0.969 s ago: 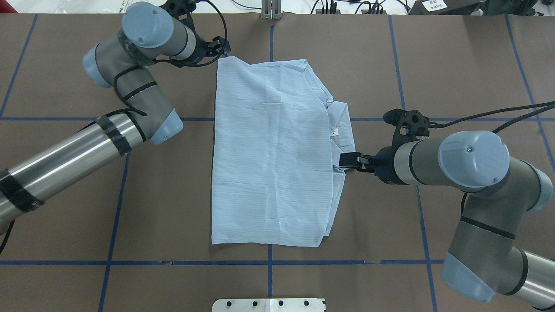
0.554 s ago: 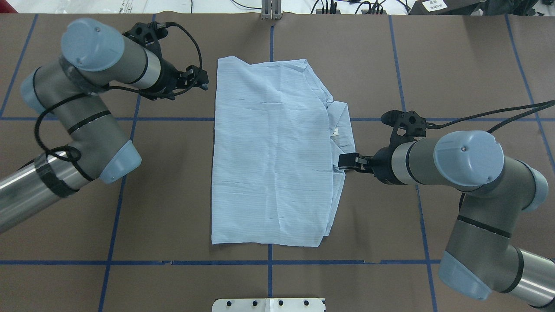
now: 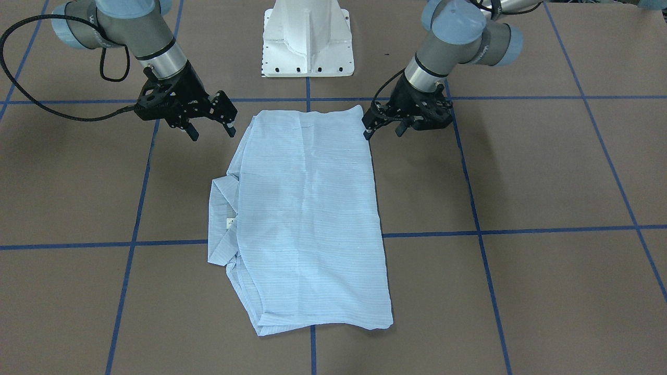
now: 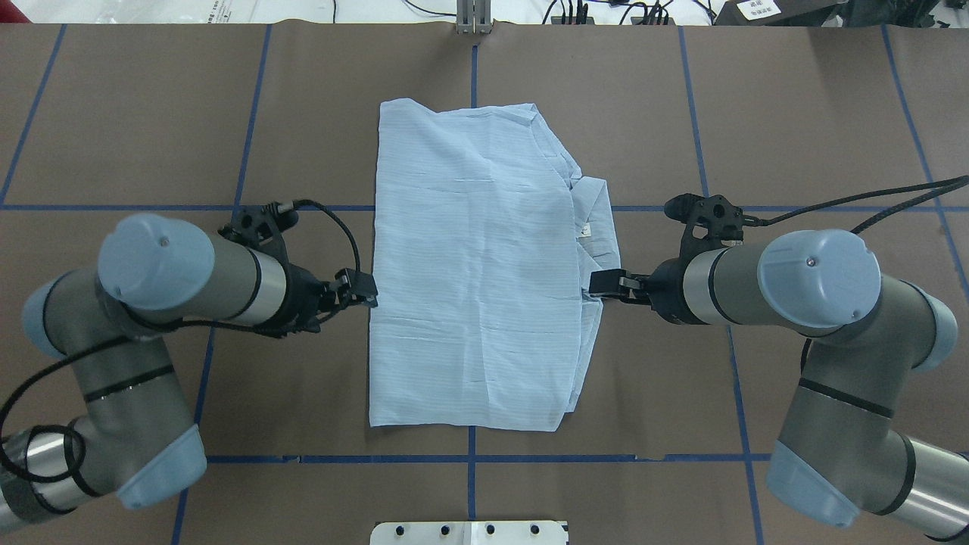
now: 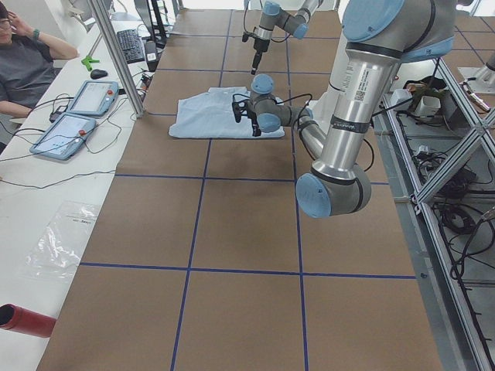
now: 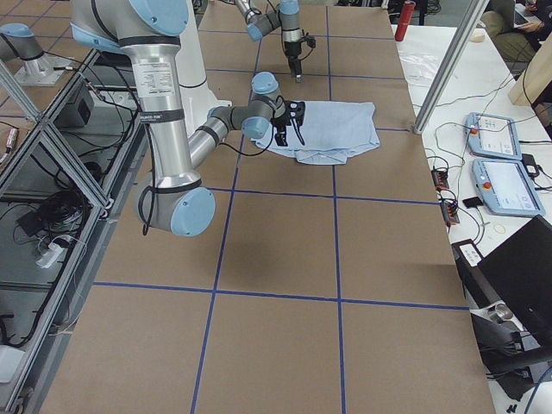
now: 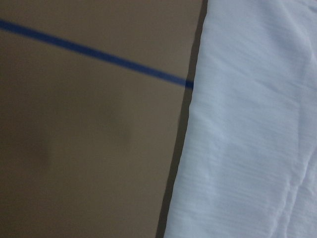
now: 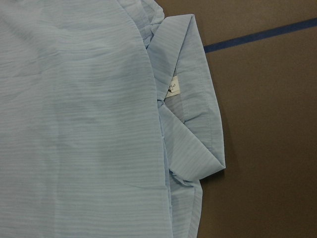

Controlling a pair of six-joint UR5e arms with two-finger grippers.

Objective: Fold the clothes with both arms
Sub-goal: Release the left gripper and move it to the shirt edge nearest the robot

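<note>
The pale blue striped shirt (image 4: 473, 272) lies folded into a long rectangle in the middle of the brown table, and it also shows in the front-facing view (image 3: 307, 219). Its collar (image 4: 594, 219) with a small white label sticks out on my right side, and the right wrist view shows it from above (image 8: 190, 124). My left gripper (image 4: 369, 290) hovers open and empty at the shirt's left edge (image 3: 383, 131). My right gripper (image 4: 598, 284) hovers open and empty at the shirt's right edge (image 3: 211, 131). The left wrist view shows the shirt's edge (image 7: 247, 124) but no fingers.
The white pedestal base (image 3: 307, 47) stands at the robot's side of the table. Blue tape lines (image 4: 242, 151) cross the brown tabletop. Beyond the far edge are an aluminium post (image 5: 116, 54), two tablets (image 5: 77, 116) and a seated operator (image 5: 27, 66).
My left arm has swung from the shirt's far left corner back along its left edge towards the robot. My right arm has hardly moved. The shirt has not shifted.
</note>
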